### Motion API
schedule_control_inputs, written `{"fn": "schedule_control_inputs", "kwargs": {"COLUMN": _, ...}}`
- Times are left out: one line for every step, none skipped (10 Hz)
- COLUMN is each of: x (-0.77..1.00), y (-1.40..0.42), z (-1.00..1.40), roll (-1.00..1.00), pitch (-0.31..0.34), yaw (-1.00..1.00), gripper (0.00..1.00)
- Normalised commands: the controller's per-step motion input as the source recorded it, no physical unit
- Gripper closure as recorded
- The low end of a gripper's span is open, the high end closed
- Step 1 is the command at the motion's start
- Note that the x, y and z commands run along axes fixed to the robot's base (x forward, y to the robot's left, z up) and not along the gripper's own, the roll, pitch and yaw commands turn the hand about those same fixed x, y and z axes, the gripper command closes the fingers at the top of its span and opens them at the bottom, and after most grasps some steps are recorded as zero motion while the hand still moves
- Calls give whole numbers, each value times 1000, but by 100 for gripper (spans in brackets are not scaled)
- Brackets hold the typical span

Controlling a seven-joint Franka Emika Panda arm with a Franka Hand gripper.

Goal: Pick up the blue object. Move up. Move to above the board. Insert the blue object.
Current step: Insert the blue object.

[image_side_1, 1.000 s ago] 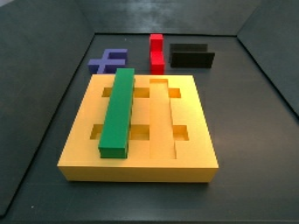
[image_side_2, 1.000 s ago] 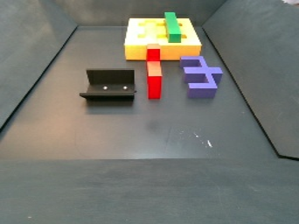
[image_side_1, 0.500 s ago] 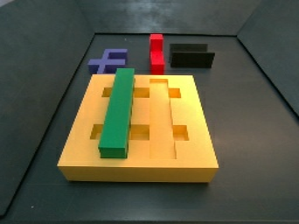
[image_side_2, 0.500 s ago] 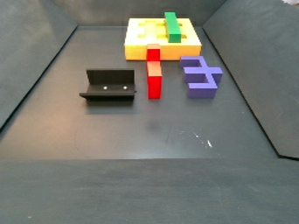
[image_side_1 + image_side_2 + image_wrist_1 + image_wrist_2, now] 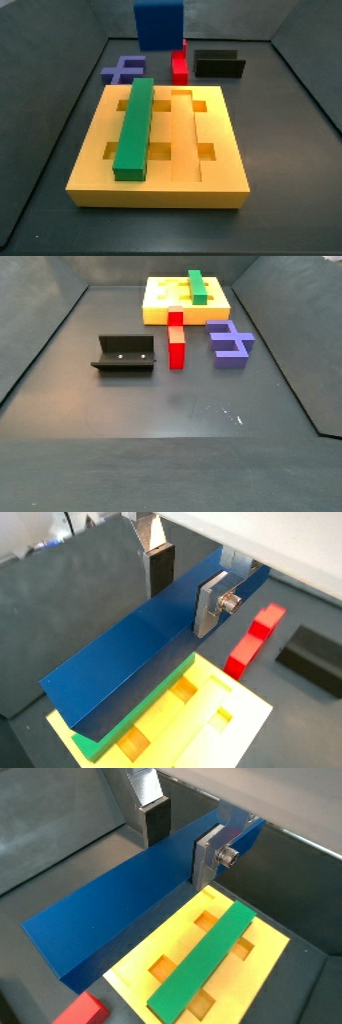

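The blue object is a long dark-blue bar held in the air between my gripper's two fingers; it also shows in a wrist view. In a side view only its end shows, at the top edge above the far end of the floor; the gripper itself is out of that frame. The board is a large yellow grooved block lying below the bar in both wrist views. It also shows in a side view. A green bar lies in one of its grooves.
A red block lies past the board's far edge. A purple-blue branched piece lies beside it. The fixture stands on the dark floor on the red block's other side. Dark walls enclose the floor.
The blue bar's end has come into one side view at the top edge; it was not there before. Board, green bar, red block, purple piece and fixture have not moved.
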Motion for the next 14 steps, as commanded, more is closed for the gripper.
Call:
{"fn": "schedule_control_inputs", "kwargs": {"x": 97, "y": -317, "z": -1000, "roll": -43, "pitch": -17, "yaw": 131, "gripper": 100}}
{"fn": "schedule_control_inputs", "kwargs": {"x": 131, "y": -406, "z": -886, "roll": -94, "pitch": -16, "yaw": 183, "gripper": 100}}
{"fn": "schedule_control_inputs", "kwargs": {"x": 120, "y": -446, "z": -740, "roll": -156, "pitch": -10, "yaw": 209, "gripper": 100}}
{"fn": "schedule_control_inputs", "kwargs": {"x": 140, "y": -366, "z": -629, "roll": -199, "pitch": -94, "yaw": 129, "gripper": 100}}
{"fn": "schedule_control_inputs", "kwargs": {"x": 169, "y": -300, "z": -620, "roll": -204, "pitch": -127, "yaw": 103, "gripper": 100}}
{"fn": "schedule_control_inputs", "kwargs": {"x": 151, "y": -34, "z": -889, "roll": -46, "pitch": -180, "yaw": 0, "gripper": 100}}
{"fn": "schedule_control_inputs", "kwargs": {"x": 377, "y": 109, "z": -983, "roll": 0, "pitch": -84, "yaw": 0, "gripper": 100}}
{"fn": "schedule_control_inputs", "kwargs": {"x": 497, "y": 229, "z": -837, "roll": 126, "pitch": -16, "yaw": 134, "gripper": 100}}
{"fn": "schedule_control_inputs", "kwargs": {"x": 214, "y": -97, "z": -580, "roll": 166, "pitch": -59, "yaw": 180, "gripper": 100}}
{"fn": "schedule_control_inputs", "kwargs": {"x": 223, "y": -220, "z": -700, "roll": 111, "pitch": -61, "yaw": 0, "gripper": 100}}
{"fn": "schedule_control_inputs", "kwargs": {"x": 0, "y": -166, "z": -466, "roll": 0, "pitch": 0, "yaw": 0, "gripper": 100}}
{"fn": "schedule_control_inputs", "kwargs": {"x": 0, "y": 0, "z": -151, "roll": 204, "pitch": 4, "yaw": -106, "gripper": 100}}
{"fn": "schedule_control_inputs", "kwargs": {"x": -66, "y": 186, "z": 0, "roll": 237, "pitch": 0, "yaw": -134, "gripper": 100}}
{"fn": "schedule_control_inputs", "kwargs": {"x": -114, "y": 283, "z": 17, "roll": 267, "pitch": 0, "yaw": -86, "gripper": 100}}
